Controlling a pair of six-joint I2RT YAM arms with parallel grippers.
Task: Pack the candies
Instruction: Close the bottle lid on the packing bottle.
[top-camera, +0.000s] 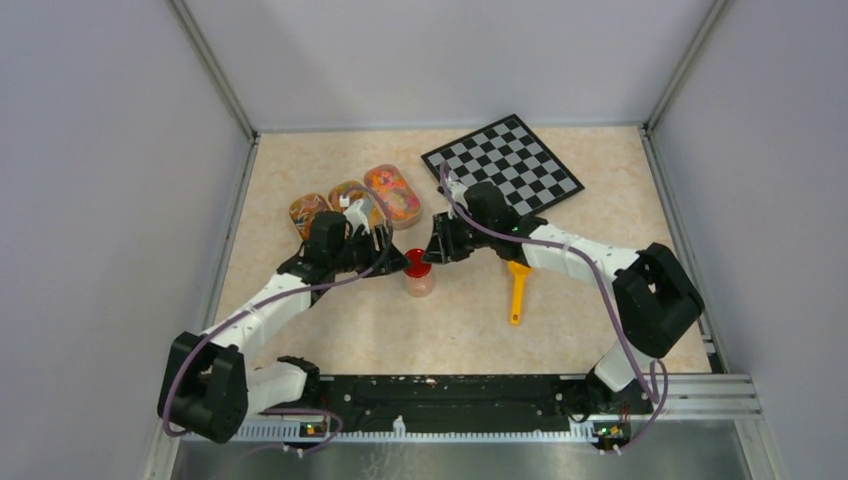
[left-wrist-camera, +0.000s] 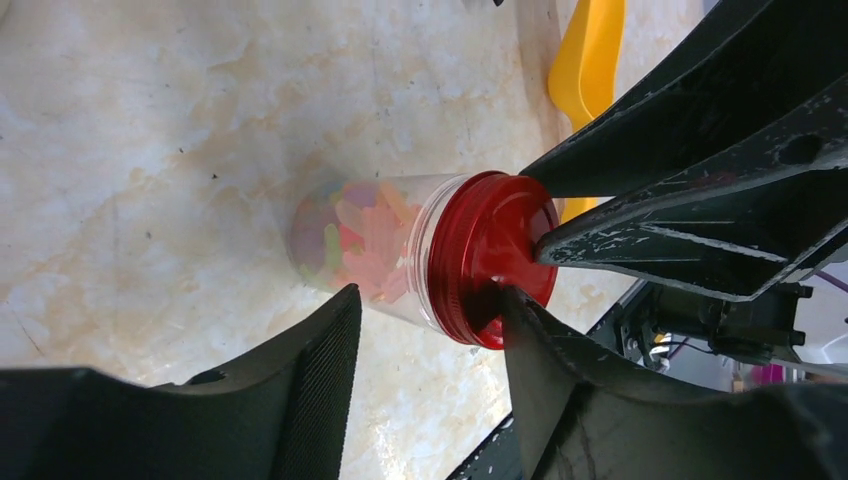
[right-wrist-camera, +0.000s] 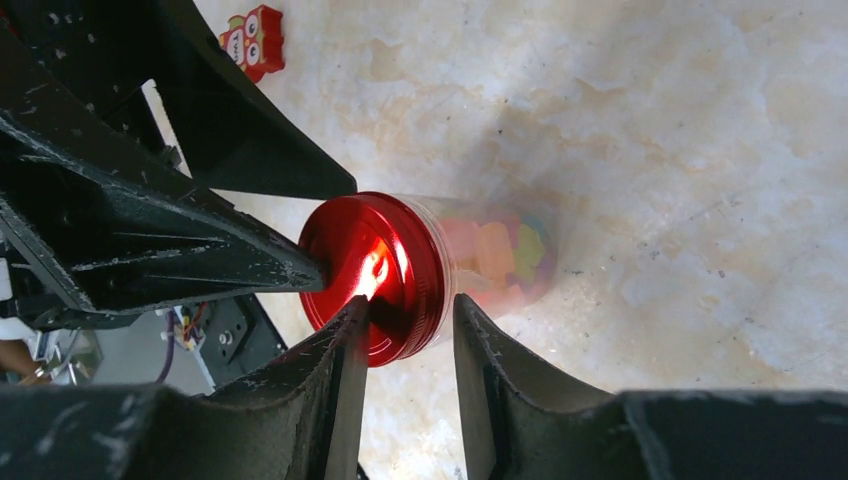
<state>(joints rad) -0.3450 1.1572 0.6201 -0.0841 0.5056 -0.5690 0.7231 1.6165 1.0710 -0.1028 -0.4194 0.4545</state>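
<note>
On the table (top-camera: 460, 335), reaching in from the near edge: left arm (top-camera: 260, 310) and right arm (top-camera: 575, 255), tips meeting at the centre. Far right, a chessboard (top-camera: 502, 165). Far left, three oval tubs (top-camera: 368, 183) side by side, each filled with candies (top-camera: 392, 197) in mixed orange, yellow, red and pink. Right of centre, a yellow scoop (top-camera: 517, 290), lying flat and untouched.

At the centre, upright, a small clear jar (top-camera: 421, 285) under a red lid (top-camera: 416, 262), already holding a good share of pale pink, orange and green pieces.

Around that jar: a wide gap between the left jaws, neck and lid rim sitting in it, one finger against the lid edge, no firm clamp evident. Only a narrow gap between the right jaws, right at the lid rim. Cannot tell whether clamped on it or merely touching.

Handling, as a judgement: tiny, light, loose sweets, prone to roll and scatter, too small to pinch singly. Better moved in bulk by scoop or inside a container. For the jar, stiff, smooth, light and easy to tip: hold low on the body with one side, take the lid by its ribbed rim with the other.
</note>
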